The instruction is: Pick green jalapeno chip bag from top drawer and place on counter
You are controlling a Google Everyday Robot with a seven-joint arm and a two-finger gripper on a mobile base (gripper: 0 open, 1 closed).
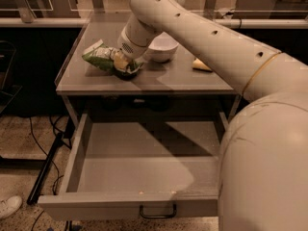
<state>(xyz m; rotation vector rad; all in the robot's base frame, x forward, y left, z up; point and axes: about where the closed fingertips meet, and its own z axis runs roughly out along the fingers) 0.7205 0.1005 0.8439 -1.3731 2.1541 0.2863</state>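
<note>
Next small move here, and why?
Probably lift the gripper, which is low over the counter's left half, and move away: the green jalapeno chip bag it has just let go of already rests on the counter, and the top drawer is empty.

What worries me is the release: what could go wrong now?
The gripper is at the green jalapeno chip bag near the left edge of the counter; lifting off could drag the bag over. The white bowl sits beside the wrist and may get knocked. The open top drawer could catch the base.
</note>
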